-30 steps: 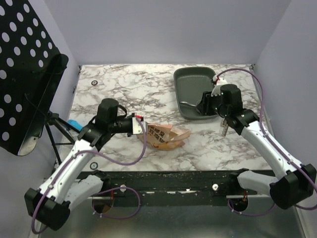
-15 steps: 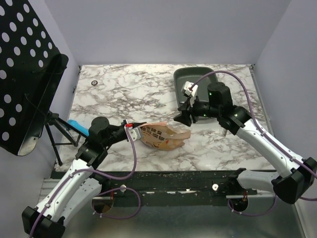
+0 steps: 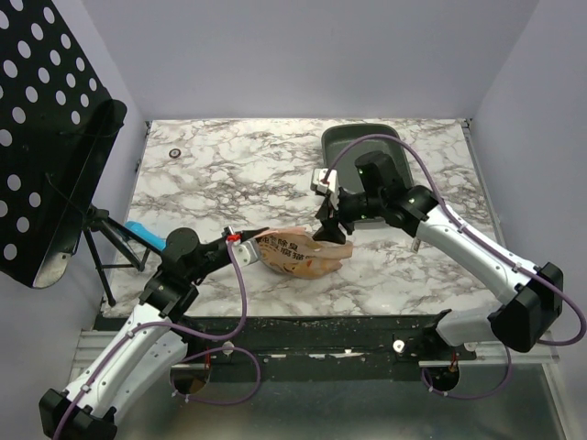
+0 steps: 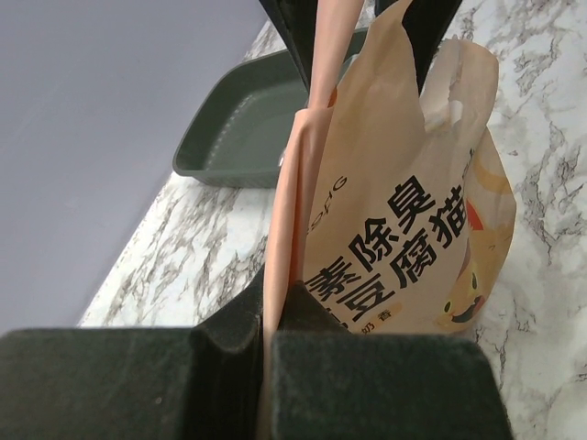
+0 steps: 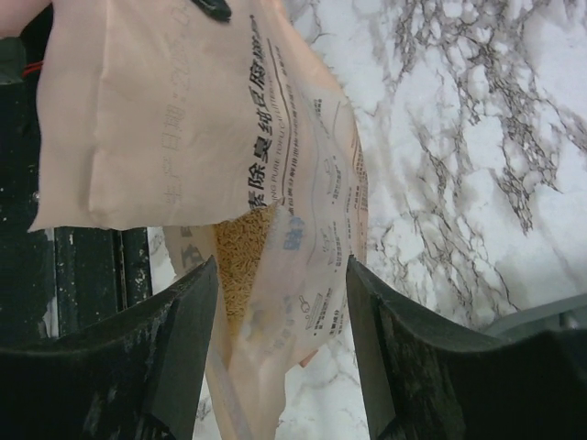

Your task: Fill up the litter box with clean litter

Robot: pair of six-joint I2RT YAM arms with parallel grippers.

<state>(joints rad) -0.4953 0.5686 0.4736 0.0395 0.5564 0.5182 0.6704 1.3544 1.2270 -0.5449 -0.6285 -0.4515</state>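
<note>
The dark grey rectangular plastic litter box [image 3: 359, 147] sat at the far right of the white marbled table [image 3: 238, 174], its ribbed grey floor in plain view from the left wrist. The pale tan clean litter [image 5: 240, 261] lay inside the orange-tan printed plastic bag [image 3: 303, 253], seen through its open mouth. The bag lay near the table's middle, close to the box. The left gripper [image 3: 246, 238] pinched one edge of the bag tightly. The right gripper [image 3: 328, 229] stood wide, its fingers [image 5: 179, 348] straddling the bag's other end. The right arm crossed over the box's near rim. A black perforated panel [image 3: 46, 128] on a stand stood beyond the table's left edge.
</note>
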